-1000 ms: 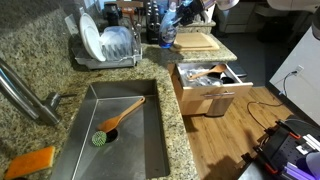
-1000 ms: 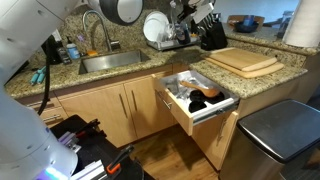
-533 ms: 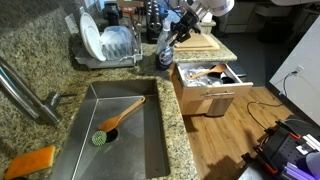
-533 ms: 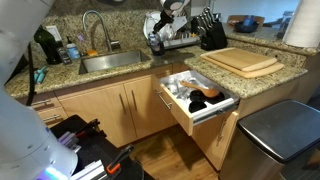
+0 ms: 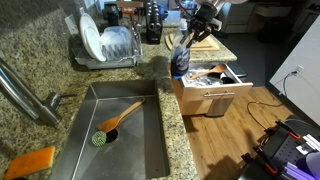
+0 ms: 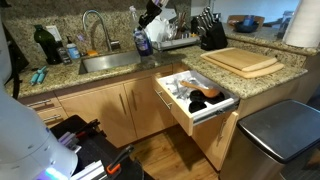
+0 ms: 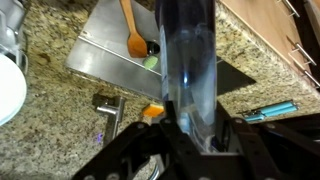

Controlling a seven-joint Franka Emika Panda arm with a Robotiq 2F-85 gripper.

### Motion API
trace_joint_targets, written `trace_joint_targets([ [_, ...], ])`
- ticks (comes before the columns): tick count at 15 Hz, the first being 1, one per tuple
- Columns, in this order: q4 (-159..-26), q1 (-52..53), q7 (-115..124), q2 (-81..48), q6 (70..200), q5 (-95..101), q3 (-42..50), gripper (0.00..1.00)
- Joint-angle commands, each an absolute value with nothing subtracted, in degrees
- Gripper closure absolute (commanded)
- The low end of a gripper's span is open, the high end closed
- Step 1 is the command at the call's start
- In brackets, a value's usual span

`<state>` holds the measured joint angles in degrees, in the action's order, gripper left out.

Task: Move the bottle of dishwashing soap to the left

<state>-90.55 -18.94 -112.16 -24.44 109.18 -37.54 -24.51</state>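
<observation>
My gripper (image 7: 190,140) is shut on the bottle of dishwashing soap (image 7: 188,60), a slim translucent bottle with bluish-grey contents. In both exterior views the bottle (image 5: 180,60) (image 6: 143,41) hangs in the air above the granite counter (image 5: 40,60), near the dish rack (image 5: 110,45) and the sink (image 5: 125,120). The gripper (image 5: 188,42) (image 6: 150,25) holds it from above. In the wrist view the bottle runs up the middle of the picture, over the sink (image 7: 110,50).
An open drawer (image 5: 210,85) (image 6: 195,95) full of utensils juts out below the counter. A wooden cutting board (image 6: 245,60) and a knife block (image 6: 212,32) stand to one side. A dish brush (image 5: 115,120) lies in the sink, with a faucet (image 6: 95,25) and an orange sponge (image 5: 30,160) nearby.
The arm has carried the bottle across the counter toward its front edge, at about the same height.
</observation>
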Motion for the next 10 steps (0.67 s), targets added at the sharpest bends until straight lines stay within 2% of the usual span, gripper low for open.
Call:
trace_joint_targets([
  [1,-100.9,-14.06,-116.61,-14.46,107.64,-44.94,-18.94,0.86],
  [10,-105.69,-3.48,-133.36,-16.24,111.33,-57.55,-11.18,0.86],
])
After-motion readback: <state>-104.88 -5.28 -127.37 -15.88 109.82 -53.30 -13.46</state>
